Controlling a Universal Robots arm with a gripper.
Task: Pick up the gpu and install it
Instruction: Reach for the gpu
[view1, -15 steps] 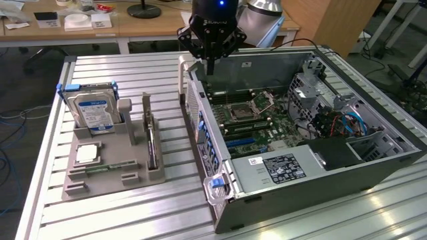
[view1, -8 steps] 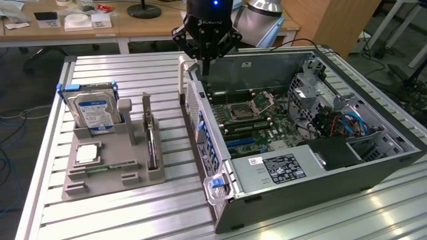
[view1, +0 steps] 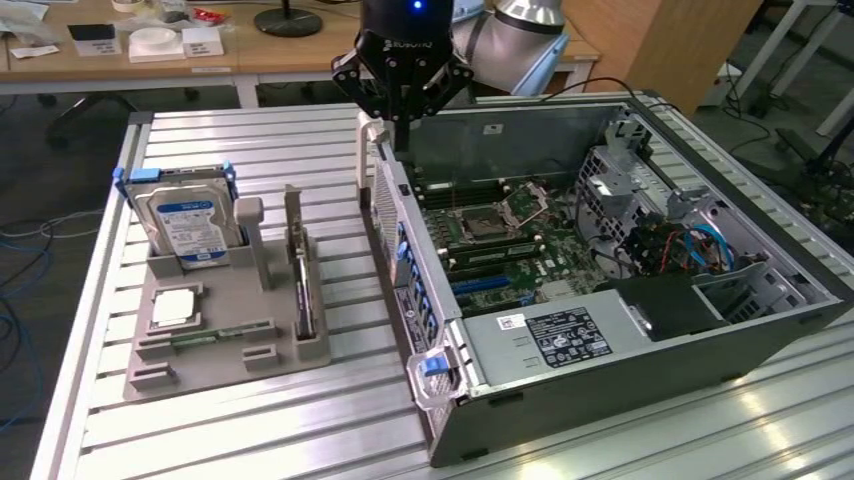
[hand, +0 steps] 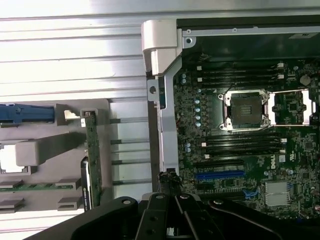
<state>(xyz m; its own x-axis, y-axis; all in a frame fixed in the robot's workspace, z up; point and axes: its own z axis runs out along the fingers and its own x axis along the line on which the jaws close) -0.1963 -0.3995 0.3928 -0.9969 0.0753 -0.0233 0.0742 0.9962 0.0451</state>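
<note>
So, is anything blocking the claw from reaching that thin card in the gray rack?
Nothing visible. The gripper hangs shut above the computer case's side wall. The gpu stands edge-on in the gray holder, its top edge uncovered, with table slats between them.

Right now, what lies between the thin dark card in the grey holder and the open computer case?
Only a bare strip of the ribbed metal table, seen in the exterior view between gpu and computer case.
</note>
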